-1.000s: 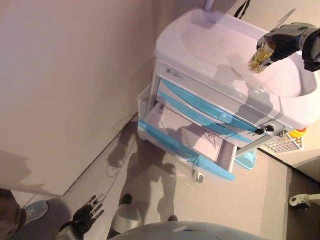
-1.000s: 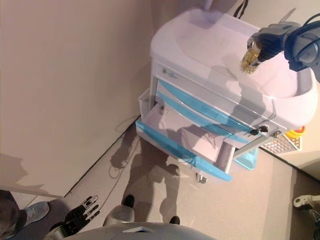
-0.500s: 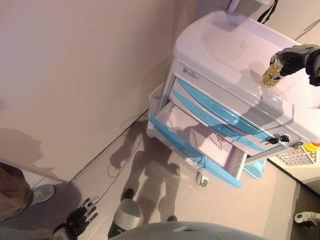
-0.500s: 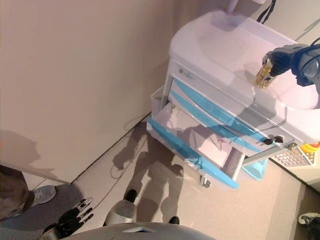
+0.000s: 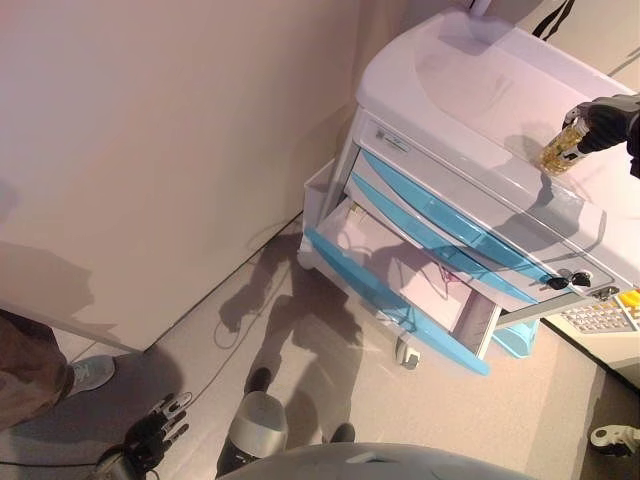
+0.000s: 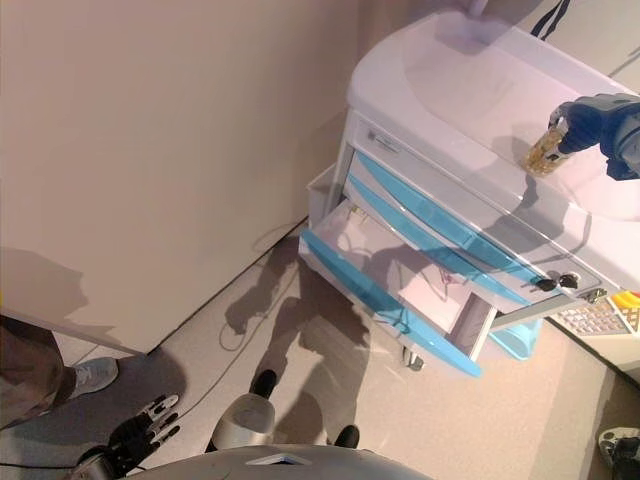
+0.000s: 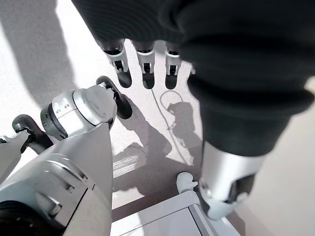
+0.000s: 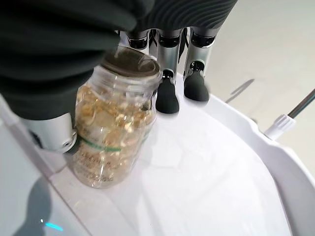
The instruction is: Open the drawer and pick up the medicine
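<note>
A white medical cart (image 5: 470, 80) with blue drawer fronts stands against the wall. Its lowest drawer (image 5: 392, 278) is pulled out and looks empty. My right hand (image 5: 605, 115) is shut on a clear medicine bottle (image 5: 558, 152) full of yellow capsules, held upright over the cart's top near its front edge. In the right wrist view the bottle (image 8: 115, 132) sits between thumb and fingers (image 8: 167, 93); I cannot tell whether its base touches the top. My left hand (image 5: 150, 435) hangs low by the floor, with its fingers (image 7: 142, 69) straight and empty.
A person's shoe (image 5: 88, 372) and trouser leg (image 5: 25, 360) are at the lower left by the wall. Keys (image 5: 560, 282) hang in the cart's lock. A white wire basket (image 5: 600, 315) and a light blue bin (image 5: 520, 340) sit at the cart's right.
The whole view has shifted, so the cart shows further right. My right hand with the bottle has come a little lower towards the cart's top. My left hand hangs as before.
</note>
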Robot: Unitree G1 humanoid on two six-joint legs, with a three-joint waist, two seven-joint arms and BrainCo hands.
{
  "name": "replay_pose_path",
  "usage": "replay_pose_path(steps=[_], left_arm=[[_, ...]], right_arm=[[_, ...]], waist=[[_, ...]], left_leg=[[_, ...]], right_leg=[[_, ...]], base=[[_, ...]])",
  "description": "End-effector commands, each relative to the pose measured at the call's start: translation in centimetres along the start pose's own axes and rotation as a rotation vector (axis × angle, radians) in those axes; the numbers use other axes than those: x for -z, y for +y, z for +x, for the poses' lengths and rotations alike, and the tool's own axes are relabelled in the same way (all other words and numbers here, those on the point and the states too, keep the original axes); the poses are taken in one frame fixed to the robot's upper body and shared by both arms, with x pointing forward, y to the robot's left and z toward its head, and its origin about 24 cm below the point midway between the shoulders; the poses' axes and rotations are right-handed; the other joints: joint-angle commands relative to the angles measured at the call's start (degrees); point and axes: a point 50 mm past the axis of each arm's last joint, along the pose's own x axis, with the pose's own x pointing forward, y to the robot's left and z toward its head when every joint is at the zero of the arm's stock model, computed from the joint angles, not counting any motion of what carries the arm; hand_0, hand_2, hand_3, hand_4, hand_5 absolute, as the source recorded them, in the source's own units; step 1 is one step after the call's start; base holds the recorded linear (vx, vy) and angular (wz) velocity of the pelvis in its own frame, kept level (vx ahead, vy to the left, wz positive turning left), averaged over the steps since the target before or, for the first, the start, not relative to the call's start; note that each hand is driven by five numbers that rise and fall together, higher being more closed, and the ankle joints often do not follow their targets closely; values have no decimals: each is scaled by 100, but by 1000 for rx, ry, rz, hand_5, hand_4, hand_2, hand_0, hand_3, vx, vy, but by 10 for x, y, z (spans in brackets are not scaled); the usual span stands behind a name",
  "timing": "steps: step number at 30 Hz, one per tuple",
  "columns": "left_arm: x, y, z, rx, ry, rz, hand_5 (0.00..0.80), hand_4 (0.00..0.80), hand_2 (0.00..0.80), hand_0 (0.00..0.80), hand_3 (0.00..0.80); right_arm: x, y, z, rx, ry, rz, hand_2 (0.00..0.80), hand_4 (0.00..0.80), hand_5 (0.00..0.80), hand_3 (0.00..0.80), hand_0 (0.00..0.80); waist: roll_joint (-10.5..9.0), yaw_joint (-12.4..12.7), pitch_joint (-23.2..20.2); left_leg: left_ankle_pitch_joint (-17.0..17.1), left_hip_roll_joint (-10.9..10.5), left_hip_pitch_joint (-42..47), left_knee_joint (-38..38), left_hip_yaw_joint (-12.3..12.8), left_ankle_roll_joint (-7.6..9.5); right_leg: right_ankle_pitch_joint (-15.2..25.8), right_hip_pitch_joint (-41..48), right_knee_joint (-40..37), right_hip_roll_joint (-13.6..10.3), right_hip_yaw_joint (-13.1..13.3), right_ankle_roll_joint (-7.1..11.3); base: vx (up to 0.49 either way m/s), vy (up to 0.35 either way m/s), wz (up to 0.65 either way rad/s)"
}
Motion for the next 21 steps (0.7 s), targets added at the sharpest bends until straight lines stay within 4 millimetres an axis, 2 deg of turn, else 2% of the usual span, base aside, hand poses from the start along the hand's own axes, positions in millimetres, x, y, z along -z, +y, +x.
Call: replay_pose_path(steps=[1, 11, 21], left_arm=[[-3, 11, -8, -10, -6, 61, 0, 0, 0, 0, 0], [5, 15, -12, -13, 17, 51, 0, 0, 0, 0, 0], [12, 13, -13, -9, 37, 41, 0, 0, 0, 0, 0]], right_arm=[[11, 3, 0, -8, 70, -19, 0, 0, 0, 0, 0], [13, -10, -8, 34, 48, -44, 0, 0, 0, 0, 0], [9, -49, -23, 154, 27, -109, 0, 0, 0, 0, 0]], waist=[[165, 70, -247], [190, -35, -387], [168, -197, -526]], left_leg=[[-600, -114, -148, 183, -396, 221], [-628, -119, -18, 144, -321, 224], [-633, -93, 144, 61, -156, 209]], right_leg=[[-152, -296, 486, 165, 62, 201], [-156, -225, 447, 179, 158, 217], [-127, -157, 412, 154, 220, 252]], base=[[42, 2, 0], [17, 5, -1], [-3, 28, -4]])
